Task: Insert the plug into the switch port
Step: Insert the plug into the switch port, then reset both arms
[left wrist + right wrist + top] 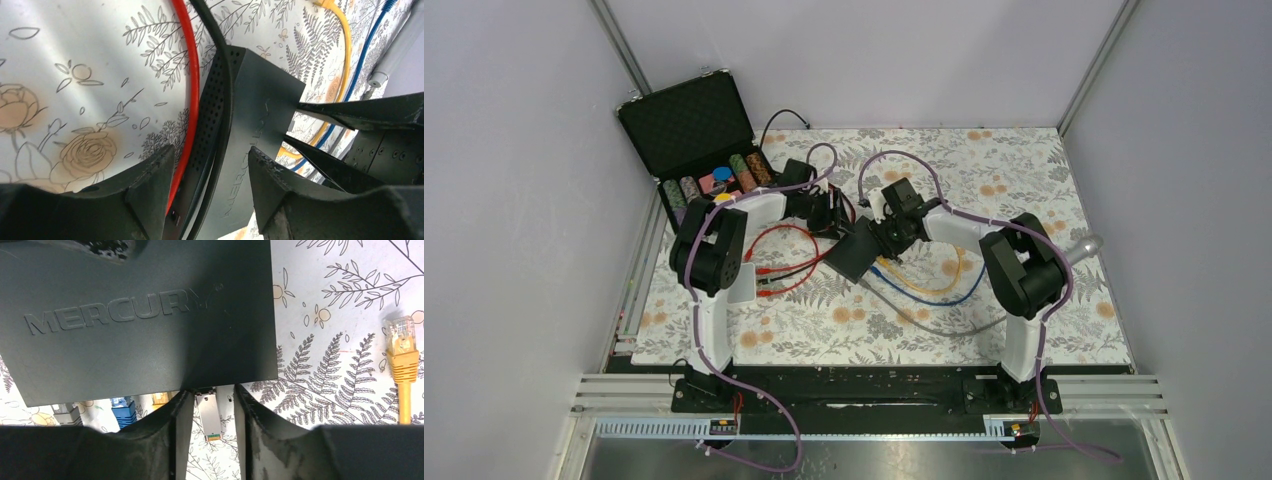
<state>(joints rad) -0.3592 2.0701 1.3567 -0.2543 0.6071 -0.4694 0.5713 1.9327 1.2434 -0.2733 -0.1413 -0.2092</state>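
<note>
I read this as the very end of the insertion. The switch (140, 315) lies flat on the mat with both arms closed in on it. The plug (208, 415) sits at the switch's near edge, pointing into it, with its head tucked just under that edge. Whether it is clicked fully home, I cannot tell.

The right gripper (214, 393) straddles the plug with its jaws apart. I see mat on both sides of the plug, so it has no grip on it. A blue plug (124, 411) and a grey one (65, 413) sit along the same edge of the switch. A loose yellow plug (402, 347) lies on the mat well off to the switch's side.

The left gripper (211, 151) has its fingers on either side of the switch's far end, one against the top face. A red cable (187, 75) and a black cable (220, 60) run through the gap by the other finger. I cannot tell whether it is actually pinching.

Next I would back the right gripper straight away from the switch, along the plug's line, keeping the fingers wide so neither catches the plug. The left should brace the switch meanwhile. If the plug sags, it needs another push.
</note>
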